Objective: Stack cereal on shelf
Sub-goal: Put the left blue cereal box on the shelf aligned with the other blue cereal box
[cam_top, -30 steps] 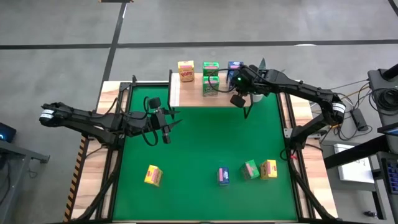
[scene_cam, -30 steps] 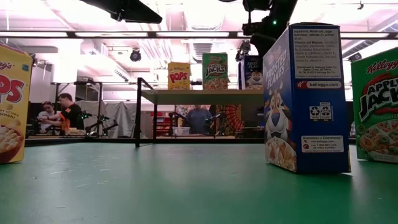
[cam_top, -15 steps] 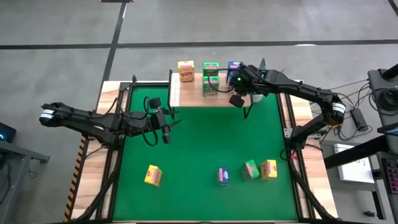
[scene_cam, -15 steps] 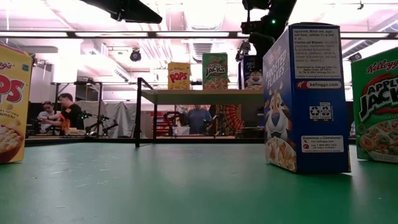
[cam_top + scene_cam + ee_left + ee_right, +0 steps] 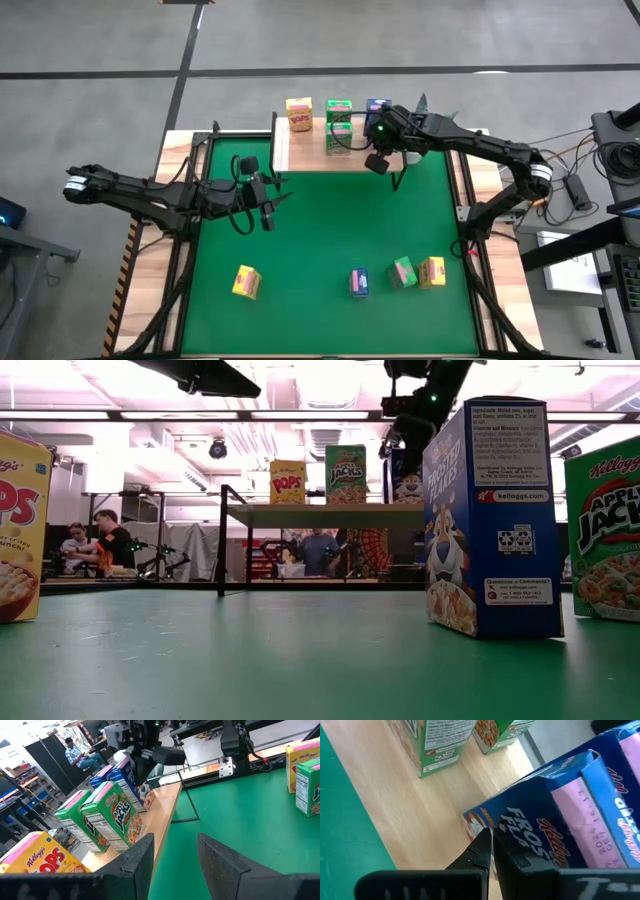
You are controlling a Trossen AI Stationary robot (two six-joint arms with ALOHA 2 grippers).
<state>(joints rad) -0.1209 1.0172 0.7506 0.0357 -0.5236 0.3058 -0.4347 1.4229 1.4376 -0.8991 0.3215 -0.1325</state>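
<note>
The shelf (image 5: 330, 150) stands at the table's far edge. On its pale top stand cereal boxes: a yellow one (image 5: 298, 113), two green ones (image 5: 338, 125) and two blue ones (image 5: 377, 106). More cereal stands on the green mat near the front edge: yellow (image 5: 246, 282), blue (image 5: 359, 283), green (image 5: 402, 272) and yellow (image 5: 432, 271). My right gripper (image 5: 491, 842) is shut, slanting down over the shelf's right end, its tips at a blue box (image 5: 560, 820). My left gripper (image 5: 267, 208) hovers open over the mat's left half with nothing between its fingers. My right gripper has its shut fingertips (image 5: 482, 847) at the lower corner of the blue box's printed front (image 5: 520, 827), coming from the near side and slanting down. The box stands upright on the shelf top (image 5: 435, 820). Whether the tips touch the box, I cannot tell.
In the low view the near blue box (image 5: 495, 520), a green box (image 5: 605, 530) and a yellow box (image 5: 20, 525) loom close. The middle of the mat (image 5: 330, 220) between the shelf and these boxes is bare. People sit and stand in the room behind.
</note>
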